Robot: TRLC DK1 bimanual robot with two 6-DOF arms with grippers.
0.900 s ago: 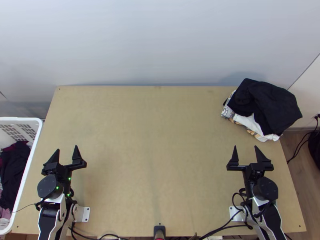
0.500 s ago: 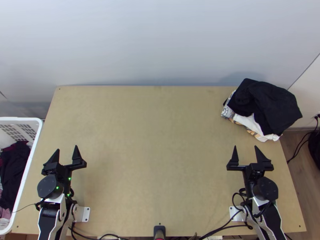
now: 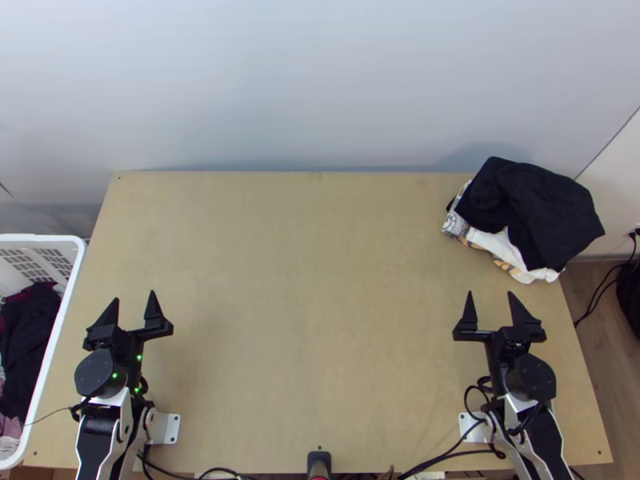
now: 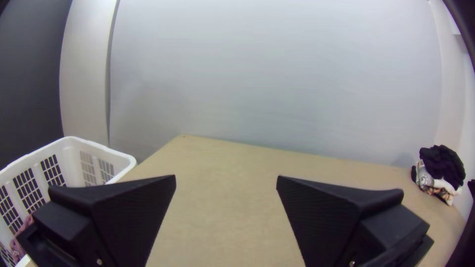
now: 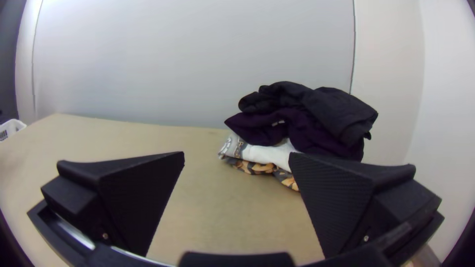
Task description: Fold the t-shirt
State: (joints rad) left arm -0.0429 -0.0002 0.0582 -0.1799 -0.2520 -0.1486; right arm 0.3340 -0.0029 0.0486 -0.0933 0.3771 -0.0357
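Observation:
In the top view my left gripper [image 3: 134,308] stands open near the table's left front corner, with nothing between its fingers. My right gripper [image 3: 491,308] is likewise open and bare near the right front. A bunched pile of clothes [image 3: 544,212] lies at the table's back right corner, black cloth over white and patterned pieces; which piece is a t-shirt I cannot tell. In the left wrist view my left gripper [image 4: 226,180] has its fingers wide apart. In the right wrist view my right gripper [image 5: 236,155] does too, and the pile [image 5: 307,118] lies beyond it.
A white laundry basket [image 3: 70,290] with dark and pink clothes [image 3: 30,328] stands against the wooden table's left side. The bare tabletop [image 3: 312,280] stretches between the arms. Black cables [image 3: 440,459] run along its front edge, and a pale wall [image 3: 320,88] rises behind.

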